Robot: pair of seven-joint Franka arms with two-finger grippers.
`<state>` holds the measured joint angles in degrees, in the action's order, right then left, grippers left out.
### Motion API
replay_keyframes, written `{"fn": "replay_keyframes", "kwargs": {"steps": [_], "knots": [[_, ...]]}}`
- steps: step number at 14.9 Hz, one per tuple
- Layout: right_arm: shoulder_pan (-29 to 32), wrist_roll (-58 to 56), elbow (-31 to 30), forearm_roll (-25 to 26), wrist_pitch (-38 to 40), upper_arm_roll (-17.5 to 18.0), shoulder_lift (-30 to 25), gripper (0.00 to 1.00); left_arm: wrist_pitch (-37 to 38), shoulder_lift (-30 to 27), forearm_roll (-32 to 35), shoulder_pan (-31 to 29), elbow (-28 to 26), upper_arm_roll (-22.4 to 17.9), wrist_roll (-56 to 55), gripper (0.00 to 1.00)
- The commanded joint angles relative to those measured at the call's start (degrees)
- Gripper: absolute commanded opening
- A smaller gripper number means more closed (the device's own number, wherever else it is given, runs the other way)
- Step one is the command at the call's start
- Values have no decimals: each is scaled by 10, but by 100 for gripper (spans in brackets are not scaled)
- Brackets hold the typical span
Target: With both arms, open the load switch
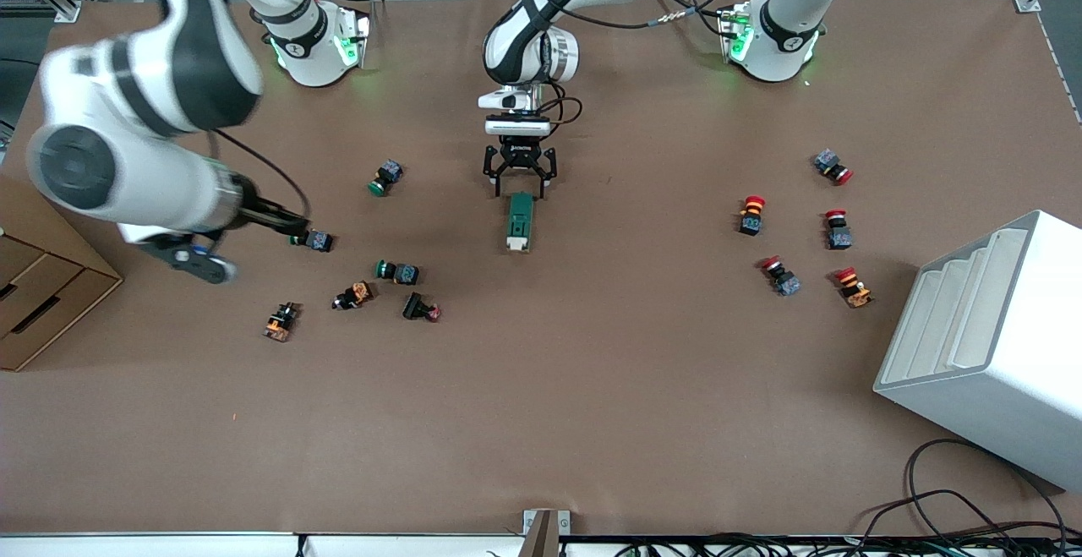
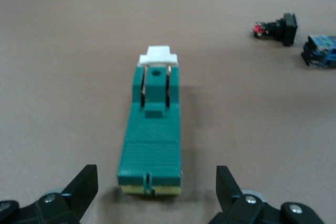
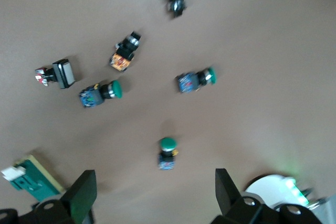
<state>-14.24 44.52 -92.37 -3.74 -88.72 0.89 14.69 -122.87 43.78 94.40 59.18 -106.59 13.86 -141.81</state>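
Observation:
The load switch (image 1: 519,221) is a dark green block lying mid-table, its white lever end (image 2: 157,56) toward the front camera. My left gripper (image 1: 519,192) is open and low over the table. Its fingers (image 2: 84,182) straddle the switch's (image 2: 152,145) end away from that camera, with a gap on each side. My right gripper (image 1: 297,226) hangs open in the air with nothing in it, over a group of push buttons toward the right arm's end. In the right wrist view this gripper (image 3: 155,182) looks down on the switch (image 3: 31,182) and several buttons.
Green, orange and black push buttons (image 1: 397,271) lie scattered toward the right arm's end. Several red buttons (image 1: 751,214) lie toward the left arm's end. A white stepped bin (image 1: 989,346) stands there too. Cardboard drawers (image 1: 34,286) stand at the right arm's end.

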Motion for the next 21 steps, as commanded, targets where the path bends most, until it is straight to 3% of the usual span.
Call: {"fn": "replay_keyframes", "kwargs": {"steps": [1,4,6,9,14,21], "knots": [[-46,128,1,-33,-40,-5,37,100,39,17,35,12,3,-3,-48,100],[-100,238,11,-45,-90,-5,87,100,86,58,100,24,6,-3,-128,100],[-128,313,16,-48,-129,-4,118,100,94,61,99,33,5,-2,-121,100],[-155,403,21,-100,-187,-4,161,100,109,71,97,52,6,-2,-106,100],[-202,520,70,-103,-203,-4,241,100,127,97,96,67,11,-2,-93,100],[-233,583,73,-106,-266,-4,287,100,141,107,94,68,11,-3,-75,100]]}}
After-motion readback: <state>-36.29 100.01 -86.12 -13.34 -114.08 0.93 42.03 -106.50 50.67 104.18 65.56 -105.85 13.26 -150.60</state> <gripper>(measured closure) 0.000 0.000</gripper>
